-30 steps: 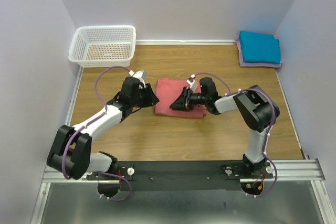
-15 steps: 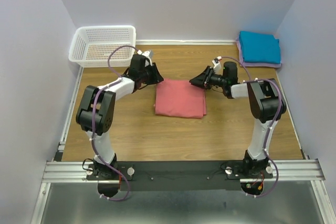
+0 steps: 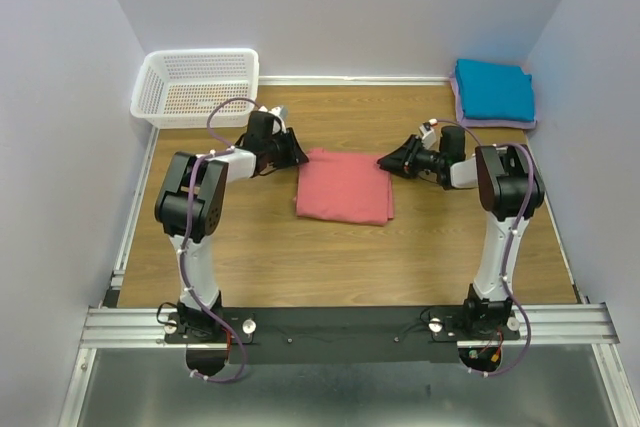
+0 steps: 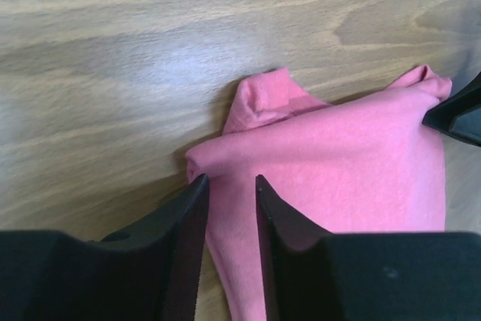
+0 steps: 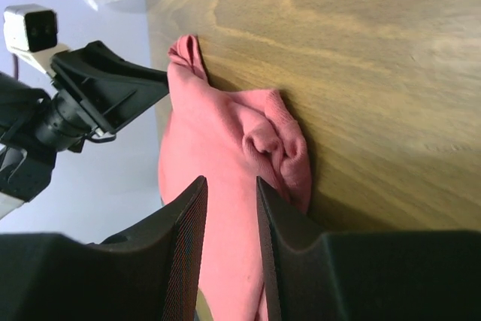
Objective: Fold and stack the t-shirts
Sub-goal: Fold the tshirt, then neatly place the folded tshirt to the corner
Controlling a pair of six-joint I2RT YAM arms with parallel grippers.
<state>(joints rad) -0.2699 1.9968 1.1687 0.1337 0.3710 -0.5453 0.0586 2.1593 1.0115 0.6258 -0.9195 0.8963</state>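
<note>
1. Salmon-pink t-shirt folded flat at mid-desk.
2. Left pincer at its far-left corner, right pincer at its far-right corner.
3. Both slightly apart over pink cloth; clamped or not, cannot tell.

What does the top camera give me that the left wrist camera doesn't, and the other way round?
Top only: the white basket, the teal shirt on the lavender shirt, both whole arms. Left wrist only: the bunched fold at a corner of the pink shirt, ahead of the left claw. Shared: that shirt, the table, the left claw, the right claw.
</note>
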